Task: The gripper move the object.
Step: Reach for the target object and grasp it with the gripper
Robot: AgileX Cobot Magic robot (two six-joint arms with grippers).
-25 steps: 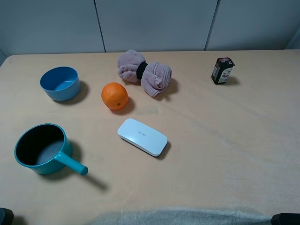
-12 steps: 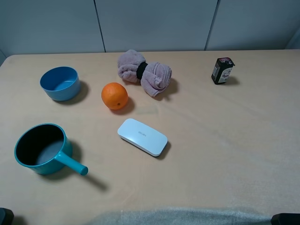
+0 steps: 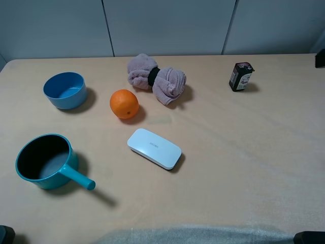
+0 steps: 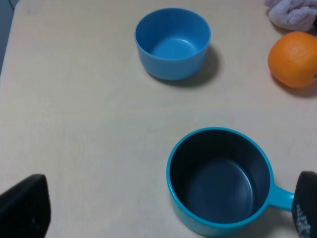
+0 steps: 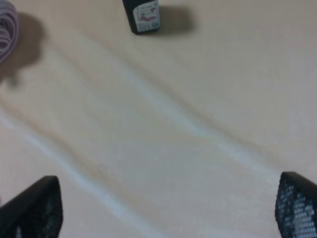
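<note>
Pale beige table [image 3: 244, 152] right across, and on it a blue bowl [image 3: 64, 90], a bright orange [image 3: 124, 103] and a plain white case [image 3: 154, 148]. The pot [image 3: 45, 161] is teal outside and dark charcoal inside, and the towel [image 3: 170, 84] is dusty mauve-pink with 1 black band [image 3: 153, 76] round its middle. The box [image 3: 240, 77] is near-black with a red-pink top and a white label, and the right gripper [image 5: 166, 206] has black pads [image 5: 297, 203] with a fine mesh pattern.
</note>
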